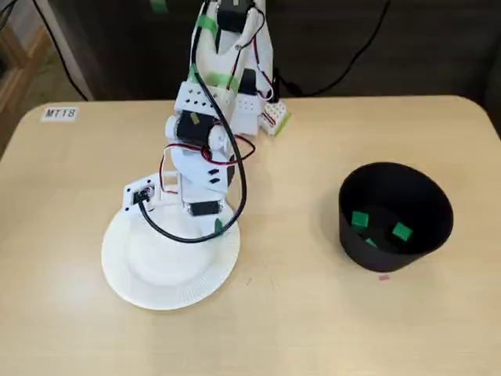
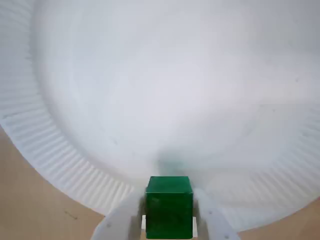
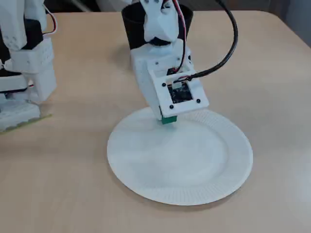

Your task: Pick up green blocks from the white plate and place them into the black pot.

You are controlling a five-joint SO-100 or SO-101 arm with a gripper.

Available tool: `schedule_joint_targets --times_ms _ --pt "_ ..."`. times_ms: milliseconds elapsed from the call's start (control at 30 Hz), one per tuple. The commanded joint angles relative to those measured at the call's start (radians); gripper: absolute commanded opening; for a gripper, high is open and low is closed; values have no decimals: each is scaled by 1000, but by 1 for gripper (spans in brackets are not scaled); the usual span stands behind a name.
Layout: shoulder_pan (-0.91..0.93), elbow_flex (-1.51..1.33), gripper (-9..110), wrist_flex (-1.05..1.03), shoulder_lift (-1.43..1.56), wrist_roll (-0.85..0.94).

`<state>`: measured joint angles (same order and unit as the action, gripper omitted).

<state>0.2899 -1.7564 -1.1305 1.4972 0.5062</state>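
Green and sharp-edged, a single block [image 2: 169,205] is clamped between the two white fingers [image 2: 120,222] of the gripper [image 2: 169,212]. It hangs low over the white plate [image 2: 50,150], close to the ribbed rim. Whether it clears the paper or rests on it cannot be told.

Seen from a fixed view, the white arm [image 1: 200,149] leans out from its base [image 1: 254,110] at the table's far edge, folded forward with the wrist pointing down at the plate's far-right part. In the other fixed view a small camera board [image 3: 180,92] faces outward just above the held block.

A black cable [image 1: 188,237] loops from the wrist and crosses the plate's rim. The black pot [image 1: 368,254] stands well apart, to the right of the plate in that fixed view, with three green blocks [image 1: 359,219] lying inside it. Bare tan table [image 1: 313,313] lies between plate and pot. A white label [image 1: 60,113] sits at the far left corner, and a small pink mark [image 1: 383,276] lies just beside the pot's base.
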Motion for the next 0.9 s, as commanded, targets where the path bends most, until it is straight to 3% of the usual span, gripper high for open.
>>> schedule_joint_targets --times_ms 0,233,567,700,867 --pt "18 44 -2 8 9 5" --pt "-52 28 -2 133 242 -78" --pt "-537 -115 -2 454 655 -439" --pt "-715 -206 -2 535 715 -494" --pt "-845 -522 -2 756 838 -545"
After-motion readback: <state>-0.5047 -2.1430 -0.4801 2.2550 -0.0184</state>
